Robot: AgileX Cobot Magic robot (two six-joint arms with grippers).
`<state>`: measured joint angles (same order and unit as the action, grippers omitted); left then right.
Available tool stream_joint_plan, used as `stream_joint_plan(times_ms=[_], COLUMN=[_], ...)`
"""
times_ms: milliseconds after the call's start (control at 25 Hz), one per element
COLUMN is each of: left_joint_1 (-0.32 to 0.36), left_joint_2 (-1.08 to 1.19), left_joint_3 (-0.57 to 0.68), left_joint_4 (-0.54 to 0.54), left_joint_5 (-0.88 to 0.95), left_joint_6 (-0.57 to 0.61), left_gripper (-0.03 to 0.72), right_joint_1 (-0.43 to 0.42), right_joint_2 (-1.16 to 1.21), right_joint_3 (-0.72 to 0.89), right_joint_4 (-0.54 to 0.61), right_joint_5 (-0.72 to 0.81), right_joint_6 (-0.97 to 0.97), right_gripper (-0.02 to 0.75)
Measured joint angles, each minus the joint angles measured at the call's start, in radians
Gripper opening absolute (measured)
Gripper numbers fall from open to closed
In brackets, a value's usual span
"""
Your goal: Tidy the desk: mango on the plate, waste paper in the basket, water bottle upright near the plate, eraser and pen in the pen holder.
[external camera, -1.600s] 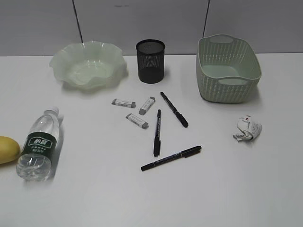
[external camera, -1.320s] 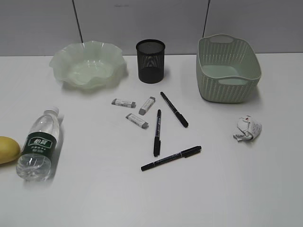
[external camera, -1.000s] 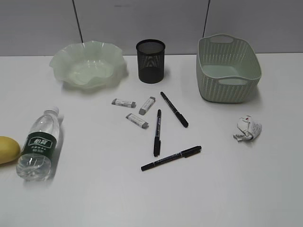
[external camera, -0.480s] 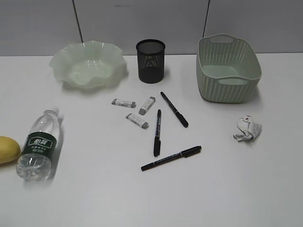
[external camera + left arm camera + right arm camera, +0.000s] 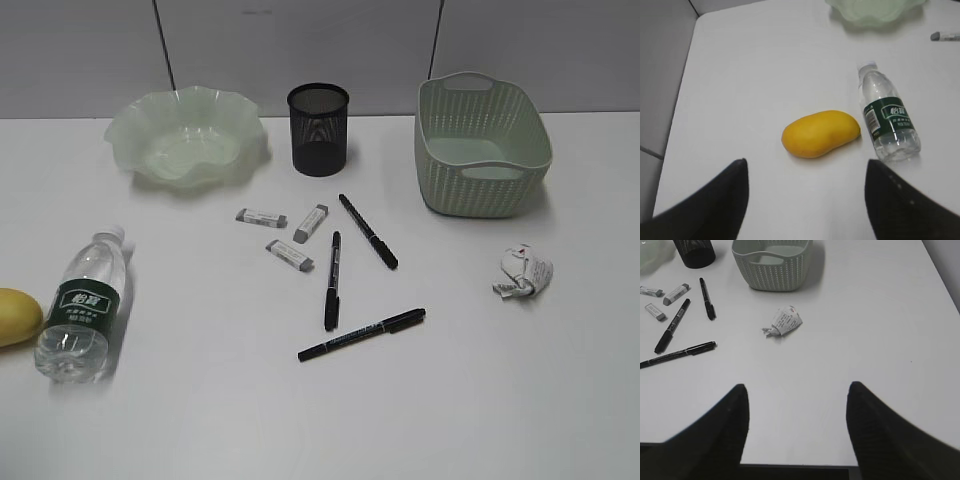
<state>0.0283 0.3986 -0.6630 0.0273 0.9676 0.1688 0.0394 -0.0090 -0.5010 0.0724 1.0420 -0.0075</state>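
Across the desk in the exterior view, the plate, pen holder and basket stand in a back row. Three erasers and three pens lie scattered in the middle. Right of them sits the waste paper. At the left edge the bottle lies on its side just beside the mango. From the left wrist, the left gripper hangs spread wide, holding nothing, above bare desk short of the mango; the bottle lies right of it. From the right wrist, the right gripper is likewise spread and unloaded, well short of the paper.
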Motion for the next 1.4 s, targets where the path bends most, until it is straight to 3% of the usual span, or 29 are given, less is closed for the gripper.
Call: stream_joint_plan(times_ms=[120,440,640,880,1000,1400], left_joint_1=[0.000,0.000,0.000,0.000,0.000,0.000], left_joint_2=[0.176,0.699,0.909,1.037,1.069,1.181], left_joint_3=[-0.052,-0.241,-0.311,-0.317,-0.317,-0.319], left_joint_4=[-0.005,-0.086,-0.105,-0.134,-0.137,-0.145], left_joint_5=[-0.021,0.073,0.041,-0.003,-0.073,-0.069], left_joint_6=[0.089,0.485,0.647,0.941,1.000,1.033], left_gripper=[0.553,0.554,0.554,0.554,0.561,0.608], right_joint_1=[0.000,0.000,0.000,0.000,0.000,0.000], right_joint_2=[0.000,0.000,0.000,0.000,0.000,0.000], right_joint_3=[0.000,0.000,0.000,0.000,0.000,0.000], right_joint_4=[0.000,0.000,0.000,0.000,0.000,0.000], right_joint_5=[0.000,0.000,0.000,0.000,0.000,0.000], right_joint_6=[0.000,0.000,0.000,0.000,0.000,0.000], right_gripper=[0.491,0.491,0.491,0.491,0.491,0.491])
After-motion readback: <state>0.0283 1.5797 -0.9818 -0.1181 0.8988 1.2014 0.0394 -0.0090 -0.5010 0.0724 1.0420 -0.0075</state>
